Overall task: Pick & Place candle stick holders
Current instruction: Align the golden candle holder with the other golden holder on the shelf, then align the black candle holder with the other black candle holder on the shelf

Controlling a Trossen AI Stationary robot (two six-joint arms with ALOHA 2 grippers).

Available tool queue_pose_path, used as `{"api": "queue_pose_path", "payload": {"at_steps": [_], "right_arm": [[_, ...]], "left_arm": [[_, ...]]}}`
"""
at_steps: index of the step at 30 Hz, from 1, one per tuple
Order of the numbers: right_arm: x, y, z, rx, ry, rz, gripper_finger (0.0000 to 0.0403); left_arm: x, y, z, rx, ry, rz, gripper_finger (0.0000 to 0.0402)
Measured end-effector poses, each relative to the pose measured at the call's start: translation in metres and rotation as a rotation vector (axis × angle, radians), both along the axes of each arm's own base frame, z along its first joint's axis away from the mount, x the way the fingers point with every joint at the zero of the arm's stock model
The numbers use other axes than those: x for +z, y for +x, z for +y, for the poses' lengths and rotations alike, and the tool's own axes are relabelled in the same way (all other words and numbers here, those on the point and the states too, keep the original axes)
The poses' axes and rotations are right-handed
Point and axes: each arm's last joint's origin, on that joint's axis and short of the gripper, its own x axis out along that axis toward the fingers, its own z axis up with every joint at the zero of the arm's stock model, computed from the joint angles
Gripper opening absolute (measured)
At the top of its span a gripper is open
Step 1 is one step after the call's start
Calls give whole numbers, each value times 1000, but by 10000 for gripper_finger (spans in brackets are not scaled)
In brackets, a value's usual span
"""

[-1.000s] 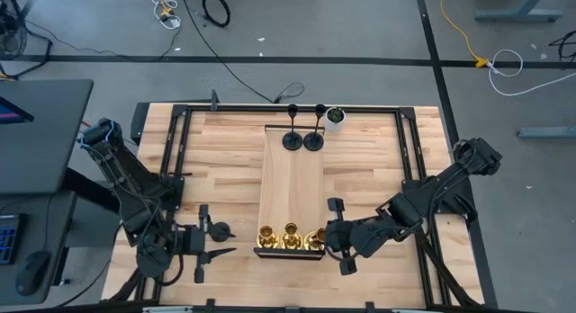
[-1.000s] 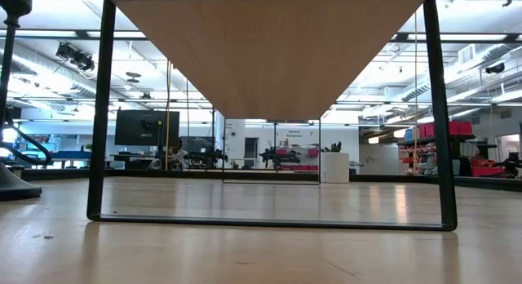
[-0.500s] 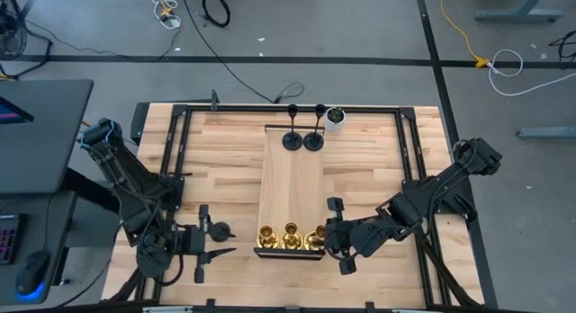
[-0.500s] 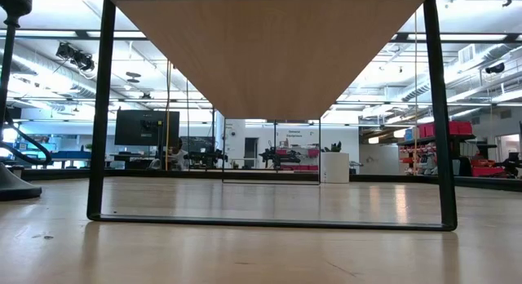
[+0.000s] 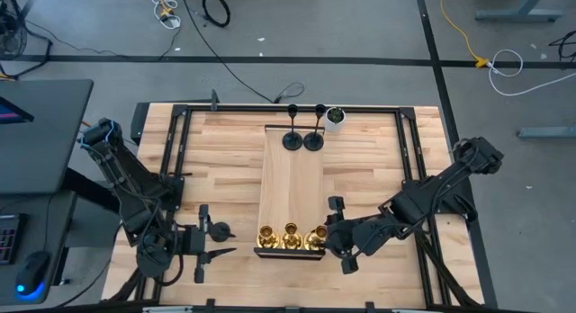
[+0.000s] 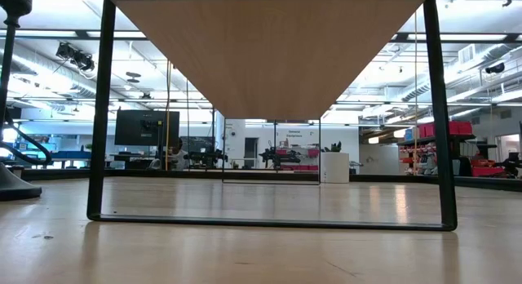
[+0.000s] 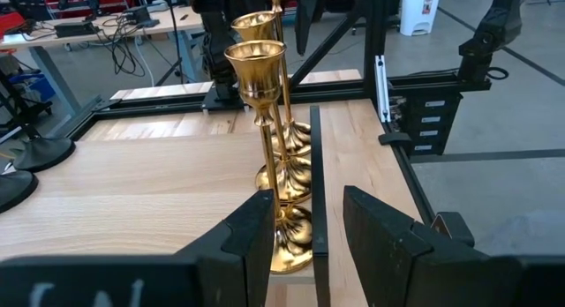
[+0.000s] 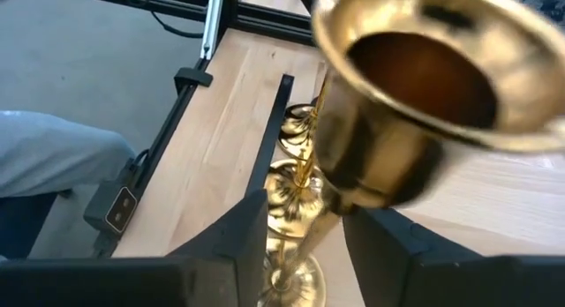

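Observation:
Three brass holders (image 5: 291, 234) stand in a row on the near end of a raised wooden shelf (image 5: 290, 183). Two black holders (image 5: 302, 138) stand on its far end. A third black holder (image 5: 219, 230) stands on the table left of the shelf and also shows in the low view (image 6: 10, 96). My right gripper (image 5: 329, 239) is open beside the right-hand brass holder (image 5: 316, 234), whose stem (image 8: 303, 188) rises between its fingers. My left gripper (image 5: 225, 242) is open and empty left of the shelf, level with the brass row (image 7: 265, 148). My right gripper comes slanting down from the table's right, its open fingers (image 8: 243, 250) on either side of the right-hand brass holder's stem (image 8: 287, 250). The holder stands upright with its base on the shelf. I cannot tell whether a finger touches the stem.
A small white pot with a green plant (image 5: 335, 118) stands on the table just past the shelf's far right corner. A black frame (image 5: 171, 169) runs around the tabletop. Bare wood lies on either side of the shelf.
My right gripper has opened partway. The holders have stayed where they were.

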Motion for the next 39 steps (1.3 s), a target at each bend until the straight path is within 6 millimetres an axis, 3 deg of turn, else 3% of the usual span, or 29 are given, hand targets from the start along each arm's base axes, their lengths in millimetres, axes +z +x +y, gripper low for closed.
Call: {"api": "queue_pose_path", "payload": {"at_steps": [15, 23, 29, 39], "right_arm": [[23, -31, -21, -16, -6, 27, 132], [37, -57, -43, -225, -103, -103, 128], [22, -84, -64, -283, -17, -196, 128], [-30, -117, -84, -256, 151, -280, 128]], "left_arm": [[0, 0, 0, 0, 0, 0, 138], [1, 0, 1, 42, 13, -18, 138], [1, 0, 3, 94, 31, -39, 138], [5, -12, 7, 181, 60, -82, 138]]}}
